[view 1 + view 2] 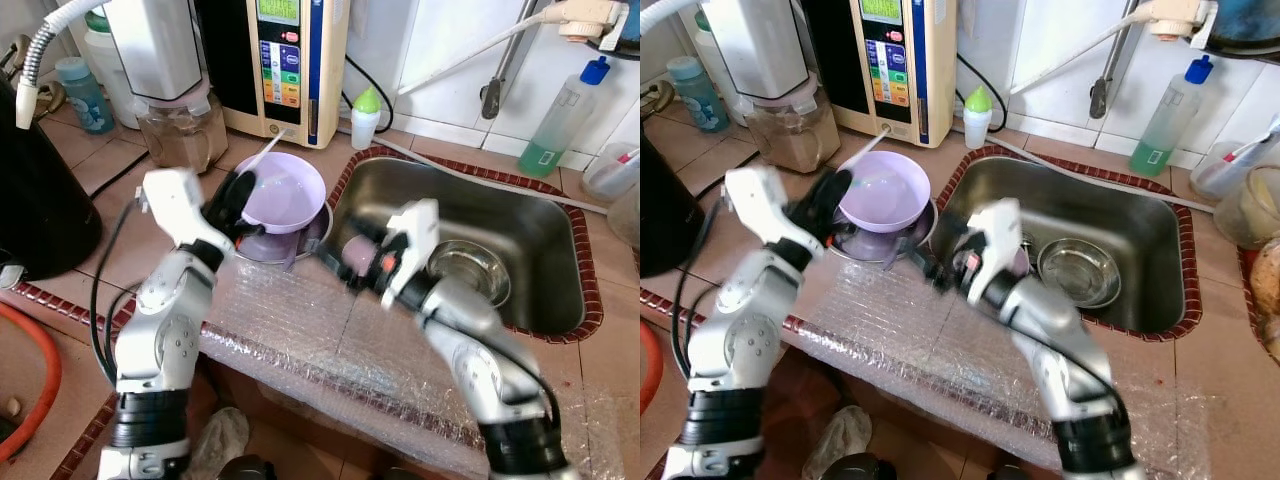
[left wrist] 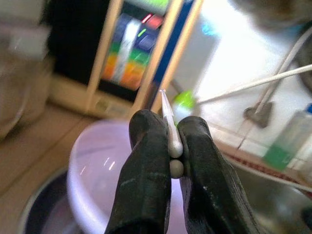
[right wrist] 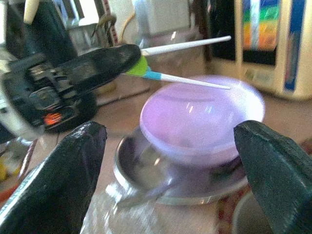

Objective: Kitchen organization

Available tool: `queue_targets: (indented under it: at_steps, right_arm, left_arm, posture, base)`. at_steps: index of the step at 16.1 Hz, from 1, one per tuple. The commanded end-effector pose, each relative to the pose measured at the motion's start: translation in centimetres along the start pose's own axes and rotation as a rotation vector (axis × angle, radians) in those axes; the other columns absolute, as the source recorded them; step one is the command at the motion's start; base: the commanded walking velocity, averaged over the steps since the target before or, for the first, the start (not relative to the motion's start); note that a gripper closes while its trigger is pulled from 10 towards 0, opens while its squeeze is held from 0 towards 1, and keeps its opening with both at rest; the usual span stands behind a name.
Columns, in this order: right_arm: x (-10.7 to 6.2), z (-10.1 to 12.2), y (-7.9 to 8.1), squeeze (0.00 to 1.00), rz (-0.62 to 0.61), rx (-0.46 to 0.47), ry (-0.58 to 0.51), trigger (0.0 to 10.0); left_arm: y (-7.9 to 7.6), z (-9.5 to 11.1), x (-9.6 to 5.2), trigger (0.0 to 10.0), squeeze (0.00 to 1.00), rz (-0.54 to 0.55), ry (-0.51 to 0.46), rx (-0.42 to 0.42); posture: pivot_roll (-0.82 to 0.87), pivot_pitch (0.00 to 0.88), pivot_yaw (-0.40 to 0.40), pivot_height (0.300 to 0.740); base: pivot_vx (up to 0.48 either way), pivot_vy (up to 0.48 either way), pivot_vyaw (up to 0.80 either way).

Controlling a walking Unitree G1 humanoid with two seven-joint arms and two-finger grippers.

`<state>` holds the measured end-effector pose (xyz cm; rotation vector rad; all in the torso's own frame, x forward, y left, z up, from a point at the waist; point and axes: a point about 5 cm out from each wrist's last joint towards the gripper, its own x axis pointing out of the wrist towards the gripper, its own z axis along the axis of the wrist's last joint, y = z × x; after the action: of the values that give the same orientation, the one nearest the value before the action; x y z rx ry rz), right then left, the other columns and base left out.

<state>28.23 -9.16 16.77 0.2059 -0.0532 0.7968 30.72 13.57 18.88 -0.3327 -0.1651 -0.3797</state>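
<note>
My left gripper [image 1: 238,197] is shut on a pair of thin white chopsticks [image 1: 266,153], one with a green and blue band [image 3: 145,71]. It holds them over the left rim of a lilac bowl [image 1: 291,190]. In the left wrist view the fingers [image 2: 146,161] pinch the sticks' rounded ends [image 2: 171,141]. The bowl rests on a round steel plate [image 1: 262,246] on the tiled counter. My right gripper [image 1: 336,262] is open, low at the sink's left edge, pointing at the bowl [image 3: 200,114] and a short way from it.
A steel sink [image 1: 530,235] with a steel bowl [image 1: 468,268] in it lies to the right. Bubble wrap [image 1: 300,325] covers the counter's front edge. Behind stand a water ioniser [image 1: 285,60], a blender jar [image 1: 180,130], a small green-capped bottle [image 1: 366,118] and a detergent bottle [image 1: 562,118].
</note>
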Motion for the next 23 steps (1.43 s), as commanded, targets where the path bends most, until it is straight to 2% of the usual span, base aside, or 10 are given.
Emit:
queue_targets:
  at_steps: [1, 3, 5, 7, 9, 13, 18, 20, 21, 23]
  right_arm:
    - [0.0, 0.3, -0.4, 0.0, -0.028, -0.026, -0.013, 10.0]
    - [0.3, 0.9, -1.4, 0.0, -0.038, -0.212, 0.009, 10.0]
    - [0.5, 1.0, -1.7, 0.0, -0.023, -0.284, 0.029, 10.0]
    - [1.4, 0.3, -1.7, 0.0, -0.01, -0.476, 0.077, 10.0]
    - [2.1, -0.4, -1.8, 0.0, -0.032, -0.57, 0.09, 10.0]
    - [2.7, -0.6, -2.4, 0.0, -0.128, -0.656, 0.069, 10.0]
    - [1.9, -0.8, -3.9, 0.0, -0.213, -0.697, 0.074, 10.0]
    - [1.7, -0.6, -3.4, 0.0, -0.153, -0.614, 0.067, 10.0]
    - [0.7, -0.9, -2.4, 0.0, -0.015, -0.571, 0.102, 10.0]
    - [-0.2, -1.1, -2.9, 0.0, -0.009, -0.607, 0.138, 10.0]
  left_arm:
    - [-0.8, 1.1, 0.4, 0.0, 0.0, -0.063, -0.025, 0.062]
    - [-2.4, 2.3, 0.9, 0.0, 0.0, -0.25, 0.007, 0.255]
    - [-2.8, 2.6, 1.3, 0.0, 0.0, -0.295, 0.016, 0.264]
    - [-3.7, 2.5, 2.2, 0.0, 0.0, -0.349, 0.024, 0.274]
    - [-4.5, 2.0, 2.3, 0.0, 0.0, -0.419, 0.058, 0.272]
    - [-6.1, 1.1, 1.9, 0.0, 0.0, -0.5, 0.101, 0.265]
    - [-5.5, 0.1, 1.7, 0.0, 0.0, -0.454, 0.135, 0.277]
    - [-4.4, 0.0, 2.1, 0.0, 0.0, -0.357, 0.133, 0.305]
    - [-3.4, 0.1, 2.5, 0.0, 0.0, -0.269, 0.117, 0.318]
    - [-3.2, 0.0, 2.4, 0.0, 0.0, -0.256, 0.12, 0.315]
  posture:
    - [0.01, 0.0, 0.021, 0.74]
    - [0.02, 0.0, 0.017, 0.74]
    - [0.02, 0.0, 0.015, 0.74]
    - [0.02, 0.0, 0.015, 0.74]
    - [0.02, 0.0, 0.018, 0.74]
    - [0.02, 0.0, 0.022, 0.74]
    - [0.02, 0.0, 0.023, 0.74]
    - [0.02, 0.0, 0.023, 0.74]
    - [0.02, 0.0, 0.025, 0.74]
    - [0.02, 0.0, 0.026, 0.74]
  base:
    - [0.0, 0.0, 0.0]
    - [0.0, 0.0, 0.0]
    - [0.0, 0.0, 0.0]
    - [0.0, 0.0, 0.0]
    - [0.0, 0.0, 0.0]
    - [0.0, 0.0, 0.0]
    - [0.0, 0.0, 0.0]
    - [0.0, 0.0, 0.0]
    - [0.0, 0.0, 0.0]
    - [0.0, 0.0, 0.0]
